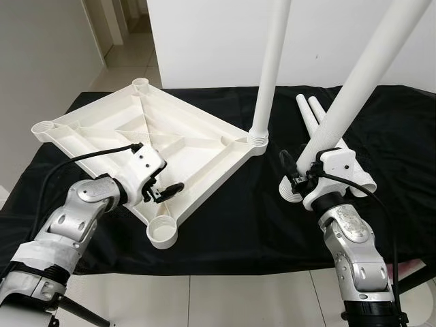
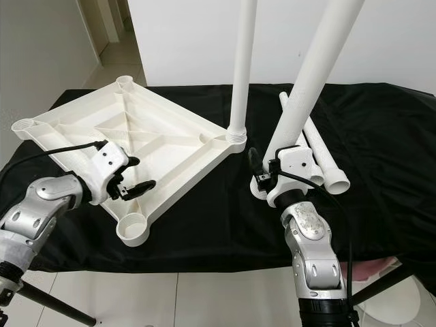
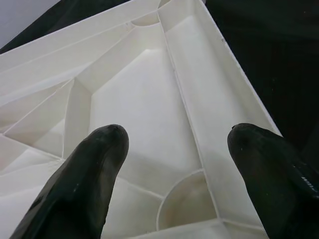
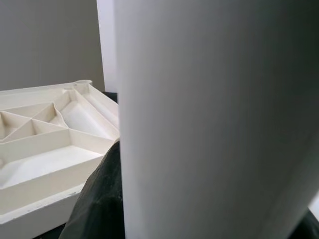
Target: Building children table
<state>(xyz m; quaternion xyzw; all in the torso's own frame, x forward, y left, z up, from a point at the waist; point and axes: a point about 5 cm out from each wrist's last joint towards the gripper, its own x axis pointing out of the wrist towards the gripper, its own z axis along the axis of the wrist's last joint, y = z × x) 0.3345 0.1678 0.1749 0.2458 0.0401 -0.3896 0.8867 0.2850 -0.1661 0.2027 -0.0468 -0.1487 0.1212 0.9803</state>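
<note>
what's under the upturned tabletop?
The tabletop lies ribs-up on a black cloth that covers the surface below; that surface is hidden. The left gripper hovers open over its near edge.

I see a white upturned children's table (image 1: 170,136) and white legs (image 1: 354,88) on a black cloth (image 1: 231,225). My arms (image 1: 354,252) are silver, the pincer fingers (image 3: 84,184) black.

matt white plastic tabletop (image 1: 170,136); smooth white plastic legs (image 1: 354,88); black matt cloth (image 1: 238,218); glossy floor tiles (image 1: 204,300).
</note>
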